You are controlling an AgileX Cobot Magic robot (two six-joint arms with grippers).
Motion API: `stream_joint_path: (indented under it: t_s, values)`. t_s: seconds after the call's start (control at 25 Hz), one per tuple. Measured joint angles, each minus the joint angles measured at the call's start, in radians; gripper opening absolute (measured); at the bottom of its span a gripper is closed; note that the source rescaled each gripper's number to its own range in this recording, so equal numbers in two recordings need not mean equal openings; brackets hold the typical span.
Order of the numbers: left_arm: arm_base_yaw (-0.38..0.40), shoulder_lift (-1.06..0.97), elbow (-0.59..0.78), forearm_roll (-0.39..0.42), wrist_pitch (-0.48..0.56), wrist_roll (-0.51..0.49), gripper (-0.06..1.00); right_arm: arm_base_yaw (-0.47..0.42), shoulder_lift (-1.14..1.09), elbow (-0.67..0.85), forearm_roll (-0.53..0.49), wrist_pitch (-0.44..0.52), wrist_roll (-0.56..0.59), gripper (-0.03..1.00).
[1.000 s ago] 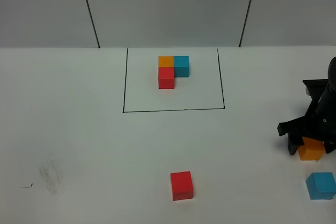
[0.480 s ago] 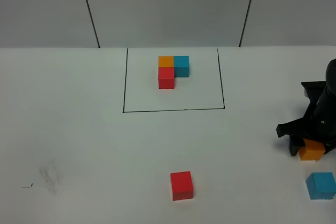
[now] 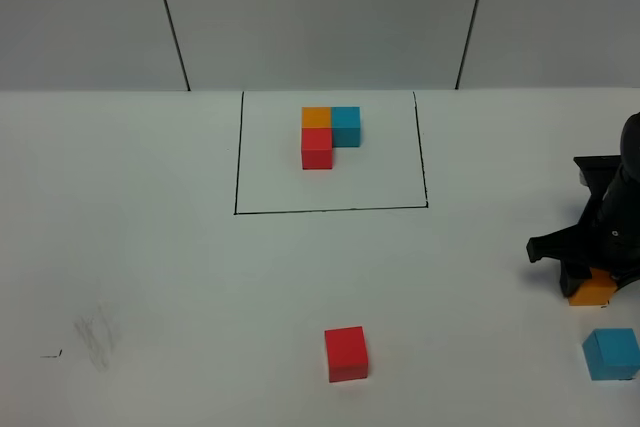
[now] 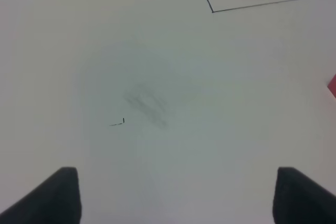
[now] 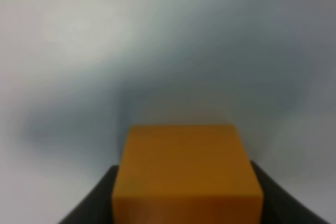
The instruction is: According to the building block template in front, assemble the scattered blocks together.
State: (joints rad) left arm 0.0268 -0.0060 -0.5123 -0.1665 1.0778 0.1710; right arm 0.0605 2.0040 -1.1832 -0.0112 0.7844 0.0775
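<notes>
Right gripper (image 5: 186,203) clamped on smooth, sharp-edged orange cube (image 5: 186,171), left gripper (image 4: 178,195) spread wide over scuffed white tabletop (image 4: 157,51)

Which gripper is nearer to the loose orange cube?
Right. The right gripper is shut on the orange cube; the left gripper hovers open near the grey smudge, far away.

1. Desk (image 3: 140,247): white, smooth, matt; grey rubbed smudge (image 3: 95,335) near the front left corner.
2. Orange cube (image 5: 186,174), red cube (image 3: 346,353), blue cube (image 3: 611,353): smooth, matt, evenly coloured faces.
3. Right hand (image 3: 588,271): black, matt, plastic by appearance.
</notes>
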Motion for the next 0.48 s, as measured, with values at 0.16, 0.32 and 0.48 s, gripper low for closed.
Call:
stream_joint_path:
  t_s: [0.16, 0.32, 0.48]
  values:
    - [0.0, 0.0, 0.0, 0.0, 0.0, 0.0, 0.99, 0.0, 0.0, 0.0, -0.019, -0.002, 0.0, 0.0]
    - [0.0, 0.0, 0.0, 0.0, 0.0, 0.0, 0.99, 0.0, 0.0, 0.0, -0.05, -0.002, 0.0, 0.0]
    - [0.0, 0.0, 0.0, 0.0, 0.0, 0.0, 0.99, 0.0, 0.0, 0.0, -0.054, -0.002, 0.0, 0.0]
